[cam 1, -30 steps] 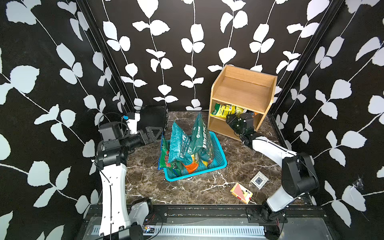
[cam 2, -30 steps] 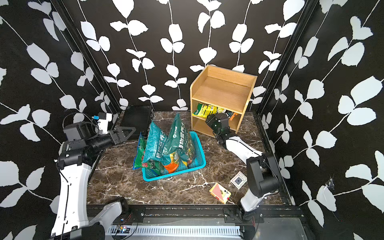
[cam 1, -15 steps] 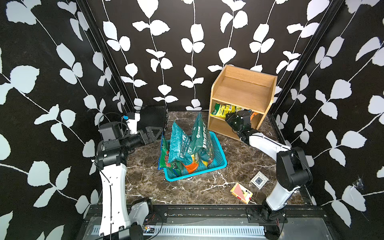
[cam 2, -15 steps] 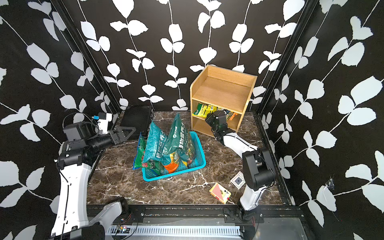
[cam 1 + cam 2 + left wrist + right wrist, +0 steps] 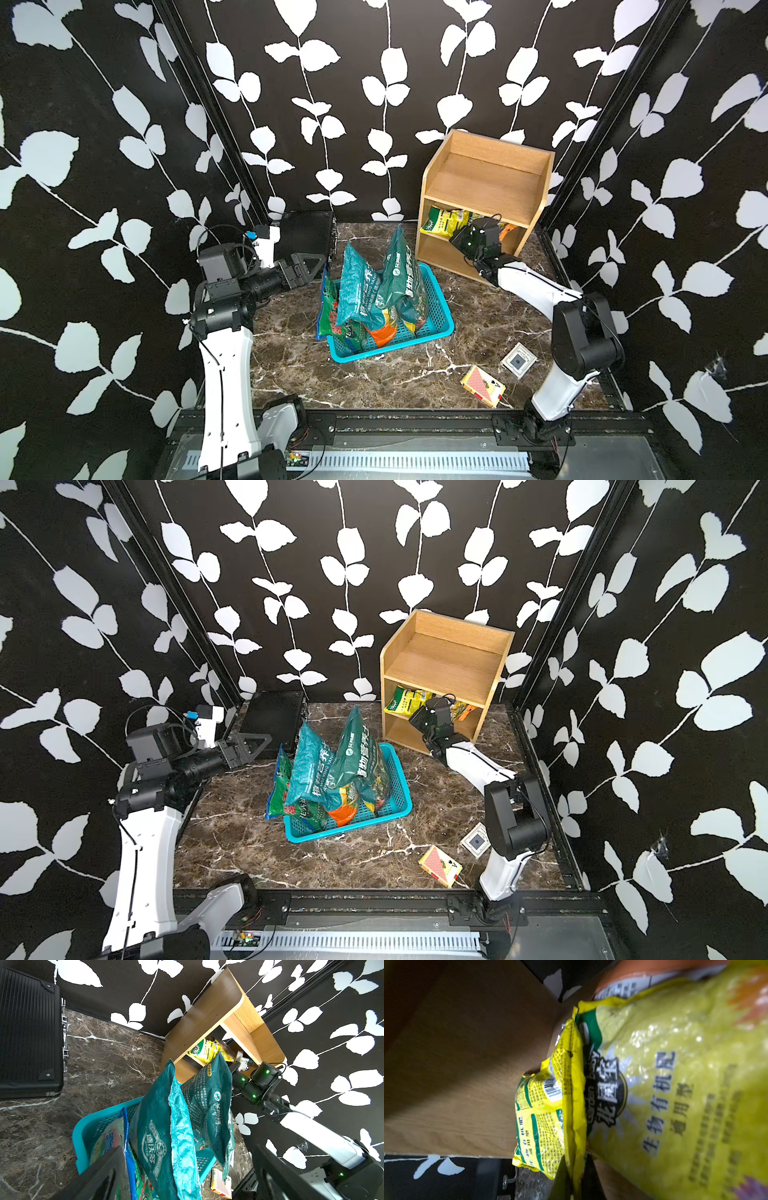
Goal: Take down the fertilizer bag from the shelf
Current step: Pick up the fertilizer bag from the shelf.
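Right wrist view: the right hand (image 5: pixel 574 1169) is clenched on the crimped edge of the yellow fertilizer bag (image 5: pixel 675 1068), which lies on the middle tier of the wooden shelf (image 5: pixel 486 183). The left hand (image 5: pixel 309 266) hangs released above the worktop (image 5: pixel 291 365).

The yellow fertilizer bag (image 5: pixel 675 1084) carries "Garden baby" and "花園寶" on a dark round emblem. "生物有机肥" and "通用型" are printed beside it, and the finer lines are blurred. A second yellow bag (image 5: pixel 538 1118) shows a barcode and print too small to read. A teal bag (image 5: pixel 158 1142) reads "德沃多".
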Controlling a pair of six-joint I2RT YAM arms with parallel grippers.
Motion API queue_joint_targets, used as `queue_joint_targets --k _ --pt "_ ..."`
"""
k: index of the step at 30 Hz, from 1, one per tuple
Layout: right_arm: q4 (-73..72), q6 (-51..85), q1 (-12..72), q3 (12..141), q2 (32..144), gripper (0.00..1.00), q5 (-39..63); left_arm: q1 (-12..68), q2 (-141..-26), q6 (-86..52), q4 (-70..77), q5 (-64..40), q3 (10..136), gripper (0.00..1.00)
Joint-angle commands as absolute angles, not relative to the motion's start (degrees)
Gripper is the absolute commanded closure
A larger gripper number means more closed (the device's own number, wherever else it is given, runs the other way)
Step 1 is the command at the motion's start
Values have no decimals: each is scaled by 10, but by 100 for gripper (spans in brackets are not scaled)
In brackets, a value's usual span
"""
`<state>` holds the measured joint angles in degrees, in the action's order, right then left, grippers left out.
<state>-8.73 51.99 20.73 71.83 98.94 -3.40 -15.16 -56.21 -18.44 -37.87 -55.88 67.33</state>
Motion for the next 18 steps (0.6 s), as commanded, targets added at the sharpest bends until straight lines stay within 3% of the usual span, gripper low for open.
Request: queue_joint_targets --k 1,6,18 --pt "-85 427 250 717 910 100 -107 -154 -554 -184 -369 -563 671 1" --pt "-41 341 307 736 864 100 -185 -153 -554 -185 -367 -564 670 1" --pt "-22 231 386 714 779 100 -261 -153 -554 -185 -366 -566 670 1"
